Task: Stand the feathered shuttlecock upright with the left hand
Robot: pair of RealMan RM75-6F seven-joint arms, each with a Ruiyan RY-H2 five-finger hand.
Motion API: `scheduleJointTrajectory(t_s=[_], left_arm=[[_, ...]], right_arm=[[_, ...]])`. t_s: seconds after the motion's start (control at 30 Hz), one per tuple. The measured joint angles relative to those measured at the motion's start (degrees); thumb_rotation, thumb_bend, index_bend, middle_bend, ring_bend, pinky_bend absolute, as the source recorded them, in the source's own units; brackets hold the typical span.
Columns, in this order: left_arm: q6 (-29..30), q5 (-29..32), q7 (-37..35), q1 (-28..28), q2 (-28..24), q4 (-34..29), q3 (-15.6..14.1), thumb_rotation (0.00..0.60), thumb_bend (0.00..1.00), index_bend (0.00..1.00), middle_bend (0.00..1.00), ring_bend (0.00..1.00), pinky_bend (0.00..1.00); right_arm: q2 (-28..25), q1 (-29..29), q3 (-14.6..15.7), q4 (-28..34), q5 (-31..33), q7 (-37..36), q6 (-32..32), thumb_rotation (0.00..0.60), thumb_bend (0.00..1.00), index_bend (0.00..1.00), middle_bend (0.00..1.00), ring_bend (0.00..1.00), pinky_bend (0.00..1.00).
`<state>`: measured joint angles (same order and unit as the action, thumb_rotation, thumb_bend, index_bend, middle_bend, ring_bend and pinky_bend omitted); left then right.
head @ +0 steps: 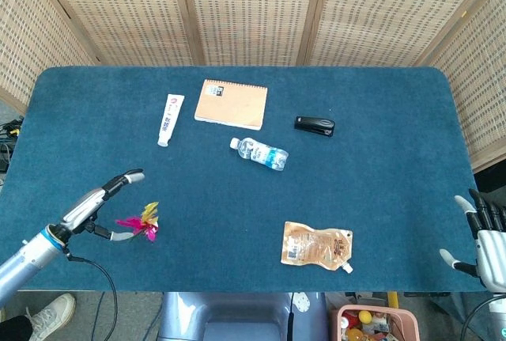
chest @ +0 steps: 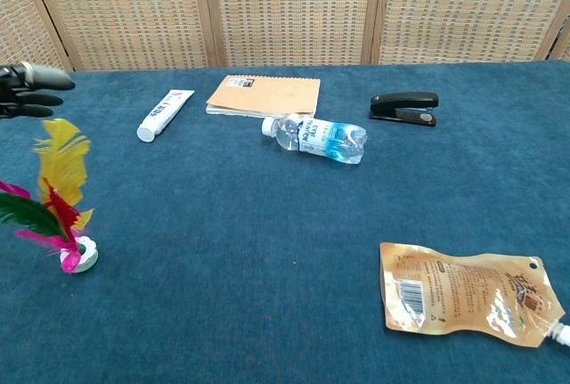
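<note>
Shuttlecock (chest: 55,215) stands on its white base at the near left of the counter (head: 379,191), feathers fanning upward with a lean to the left, so its long axis runs close to vertical; the left hand (head: 103,202) sits just beside it on the left, fingers spread and, as far as I can judge, holding nothing, though one lower finger reaches close to the feathers; the right hand (head: 484,238) hangs spread and empty off the far right edge, well apart; the task looks all but done.
</note>
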<state>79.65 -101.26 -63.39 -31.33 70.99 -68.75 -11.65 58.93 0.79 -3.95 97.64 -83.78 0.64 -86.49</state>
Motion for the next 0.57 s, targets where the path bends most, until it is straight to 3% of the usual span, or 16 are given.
scheduleJointTrajectory(t_s=[0.27, 0.37, 0.57], left_arm=[[6.77, 3.08, 8.58, 5.05, -3.71, -2.64, 1.93, 0.6, 0.0, 0.0, 0.0, 0.0, 0.0], [8.58, 5.66, 15.83, 7.35, -5.77, -6.29, 2.72, 0.6, 0.0, 0.0, 0.0, 0.0, 0.0], [10.86, 12.47, 39.65, 12.11, -9.05, -16.16, 4.41, 0.6, 0.0, 0.0, 0.0, 0.0, 0.0]], right_arm=[[-0.87, -0.55, 0.33, 0.08, -1.44, -2.19, -1.15, 0.6, 0.0, 0.0, 0.0, 0.0, 0.0], [-0.95, -0.75, 0.33, -0.33, -1.88, -2.62, -1.83, 0.6, 0.0, 0.0, 0.0, 0.0, 0.0], [-0.9, -1.04, 0.24, -1.02, -1.78, -2.94, -2.21, 0.6, 0.0, 0.0, 0.0, 0.0, 0.0]])
